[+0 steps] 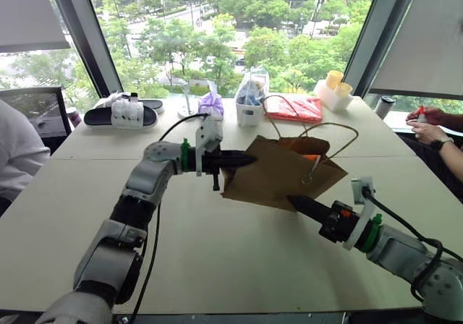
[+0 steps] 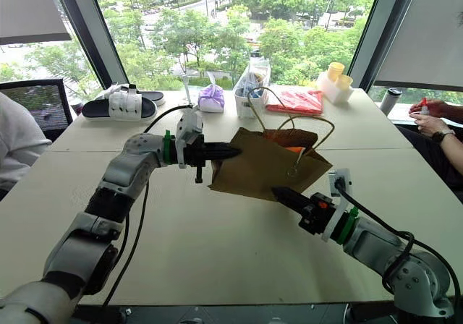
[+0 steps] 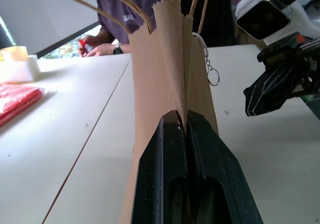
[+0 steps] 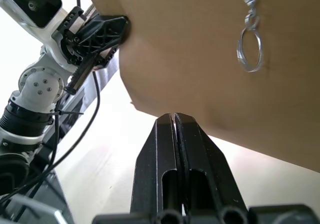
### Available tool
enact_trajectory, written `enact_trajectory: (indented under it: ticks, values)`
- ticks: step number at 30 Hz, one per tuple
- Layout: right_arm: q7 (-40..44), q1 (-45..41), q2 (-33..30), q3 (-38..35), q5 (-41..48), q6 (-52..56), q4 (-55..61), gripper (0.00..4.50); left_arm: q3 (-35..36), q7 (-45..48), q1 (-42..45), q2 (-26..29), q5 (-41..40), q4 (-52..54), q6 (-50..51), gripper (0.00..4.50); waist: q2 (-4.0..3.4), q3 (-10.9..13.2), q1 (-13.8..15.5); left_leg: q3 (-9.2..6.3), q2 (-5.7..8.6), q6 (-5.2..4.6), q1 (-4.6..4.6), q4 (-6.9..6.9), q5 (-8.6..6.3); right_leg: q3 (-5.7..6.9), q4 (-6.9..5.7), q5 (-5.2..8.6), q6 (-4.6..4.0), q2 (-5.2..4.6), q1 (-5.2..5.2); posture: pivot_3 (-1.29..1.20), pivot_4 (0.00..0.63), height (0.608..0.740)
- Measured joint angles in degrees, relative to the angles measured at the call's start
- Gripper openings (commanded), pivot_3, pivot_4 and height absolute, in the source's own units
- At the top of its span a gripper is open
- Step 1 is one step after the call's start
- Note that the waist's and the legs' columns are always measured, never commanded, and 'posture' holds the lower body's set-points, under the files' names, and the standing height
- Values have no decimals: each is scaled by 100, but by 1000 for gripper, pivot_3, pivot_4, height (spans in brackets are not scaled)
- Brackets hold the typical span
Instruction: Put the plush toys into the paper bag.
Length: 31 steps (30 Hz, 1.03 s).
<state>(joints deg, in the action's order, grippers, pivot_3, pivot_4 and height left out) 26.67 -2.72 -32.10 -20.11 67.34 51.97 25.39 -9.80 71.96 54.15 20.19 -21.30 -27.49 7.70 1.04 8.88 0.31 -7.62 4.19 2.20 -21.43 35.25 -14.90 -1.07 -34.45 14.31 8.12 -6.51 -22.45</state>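
My right gripper [image 1: 295,200] reaches level from the near right, black fingers pressed together on nothing, tip at the plain brown kraft paper bag [image 1: 278,172]. My left gripper [image 1: 248,160] points sideways, clamped on the bag's edge. Bright orange plush toy [image 1: 310,158] peeks inside.

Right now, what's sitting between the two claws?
The paper bag spans the gap: left claw pinches its edge, right claw sits against its lower side, seen from the head cameras.
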Motion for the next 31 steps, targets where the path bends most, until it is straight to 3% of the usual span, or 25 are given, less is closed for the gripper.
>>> enact_trajectory:
  ticks: [7,8,10,17,21,24,31]
  values:
    - [-262,1011,-30,-494,387,-146,747,0,-135,392,277,-185,895,-2253,-1468,83,3,1,35,0,0,-2,-1,7,-1,4,1,-1,1,0,5,0,150,740]
    - [-315,1075,-30,-525,405,-185,802,0,-134,414,277,-200,960,-2431,-1574,313,5,3,35,0,-1,-2,-2,9,-1,4,1,-1,1,0,6,0,150,740]
    - [-399,1110,-30,-540,481,-257,849,0,-90,418,307,-257,1007,-2630,-1734,885,8,3,35,-1,-1,-2,0,11,-1,4,2,-1,1,0,10,0,150,740]
    - [-435,1119,-94,-439,516,-377,860,0,63,391,404,-282,1072,-2749,-1912,4301,7,3,19,-3,-2,-2,0,9,-1,5,-4,-1,2,1,5,0,150,740]
    - [-378,1061,-201,-323,498,-378,805,0,175,431,339,-85,1060,-2340,-1678,4301,6,3,-6,-3,-2,-2,2,9,-1,5,-10,-1,1,1,3,0,150,740]
    - [-267,1048,-325,-317,474,-404,750,0,460,329,-240,415,800,-1160,-889,4301,1,0,-104,-19,-8,-2,5,1,-1,0,-16,-1,1,1,-1,0,150,740]
    - [489,1886,-1095,-514,-563,-680,539,0,1731,-924,-3242,1480,-335,2454,2042,4301,-4,-3,-96,-19,-16,-5,11,-1,-4,-9,-48,4,0,-4,-18,0,150,740]
